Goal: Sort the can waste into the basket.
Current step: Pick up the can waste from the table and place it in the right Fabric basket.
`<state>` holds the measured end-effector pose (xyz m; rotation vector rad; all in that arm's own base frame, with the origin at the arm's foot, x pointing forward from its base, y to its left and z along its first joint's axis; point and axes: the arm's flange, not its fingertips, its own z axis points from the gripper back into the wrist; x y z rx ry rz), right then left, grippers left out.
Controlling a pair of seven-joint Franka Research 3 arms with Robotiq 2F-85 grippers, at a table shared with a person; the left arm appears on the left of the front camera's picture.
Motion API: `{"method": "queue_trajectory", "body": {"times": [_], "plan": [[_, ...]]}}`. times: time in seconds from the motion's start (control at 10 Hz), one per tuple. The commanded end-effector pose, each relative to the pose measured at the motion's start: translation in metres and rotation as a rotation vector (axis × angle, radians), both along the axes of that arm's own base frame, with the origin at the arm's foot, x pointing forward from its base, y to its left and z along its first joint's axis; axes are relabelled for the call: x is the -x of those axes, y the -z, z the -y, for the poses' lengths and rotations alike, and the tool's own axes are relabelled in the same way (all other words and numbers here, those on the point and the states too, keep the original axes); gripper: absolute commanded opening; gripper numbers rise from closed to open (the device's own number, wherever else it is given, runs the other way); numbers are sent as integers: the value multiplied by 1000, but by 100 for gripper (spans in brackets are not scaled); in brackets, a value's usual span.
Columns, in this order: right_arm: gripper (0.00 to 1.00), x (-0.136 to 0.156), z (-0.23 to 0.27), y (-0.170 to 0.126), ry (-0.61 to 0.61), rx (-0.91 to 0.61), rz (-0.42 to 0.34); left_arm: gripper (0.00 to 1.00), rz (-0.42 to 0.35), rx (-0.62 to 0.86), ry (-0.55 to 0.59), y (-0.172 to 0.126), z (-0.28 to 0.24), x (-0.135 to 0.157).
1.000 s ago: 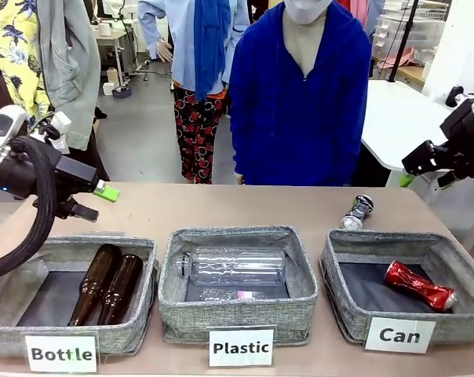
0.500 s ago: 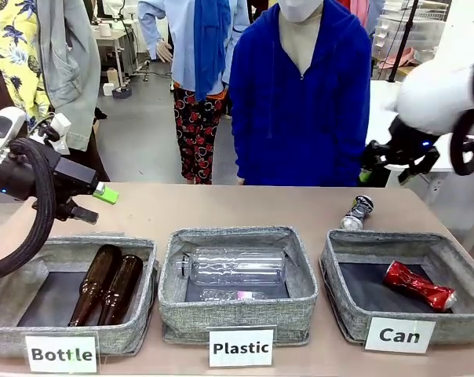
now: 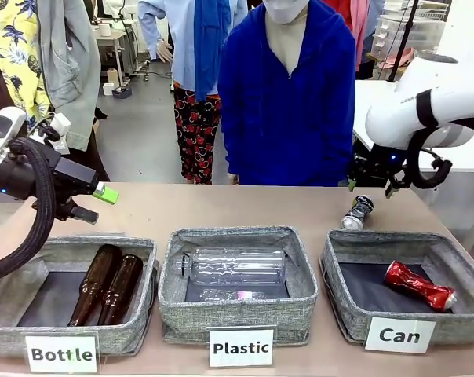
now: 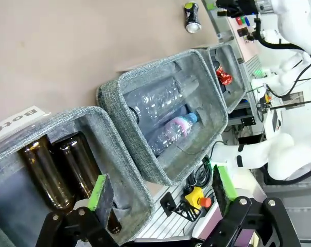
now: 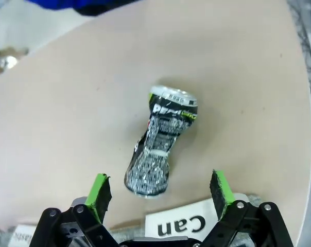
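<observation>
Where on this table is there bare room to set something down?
Free: the tabletop behind the Bottle bin and Plastic bin. Crowded: behind the Can basket, where the silver can lies under the open right gripper.

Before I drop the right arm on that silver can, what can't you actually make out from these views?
- Right gripper: front view, height above the silver can unclear.
- Silver can's print: blurred in the right wrist view, too small in the front view.
- Can basket: near wall hides part of its floor in the front view, beside the red can.
- Brown bottles: left wrist view, necks partly hidden by the left gripper.
</observation>
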<state>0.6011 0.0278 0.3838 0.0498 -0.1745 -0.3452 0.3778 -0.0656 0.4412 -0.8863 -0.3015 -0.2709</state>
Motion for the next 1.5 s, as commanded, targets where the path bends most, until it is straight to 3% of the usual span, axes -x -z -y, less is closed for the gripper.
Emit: {"method": "queue_trajectory", "body": {"times": [0.0,0.2,0.3,0.4,0.5,0.8,0.9,1.1,1.4], "plan": [[100,-18,-9,12,339,-1,-57,100,-9,1,-6,0,1,2],[100,-25,-8,20,608,-5,96,100,-9,1,-6,0,1,2],[100,-25,-5,18,654,31,130,100,-9,1,-6,0,1,2],[100,-24,-5,16,623,6,151,100,-9,1,-6,0,1,2],[100,-23,7,22,560,-66,57,100,-9,1,-6,0,1,2],[100,-25,6,20,601,-60,90,100,-9,1,-6,0,1,2],[100,-30,3,29,489,6,87,100,-9,1,-6,0,1,2],[100,-43,-8,54,414,54,13,100,-9,1,-6,0,1,2],[100,-54,-16,83,390,91,-32,100,-9,1,-6,0,1,2]]}}
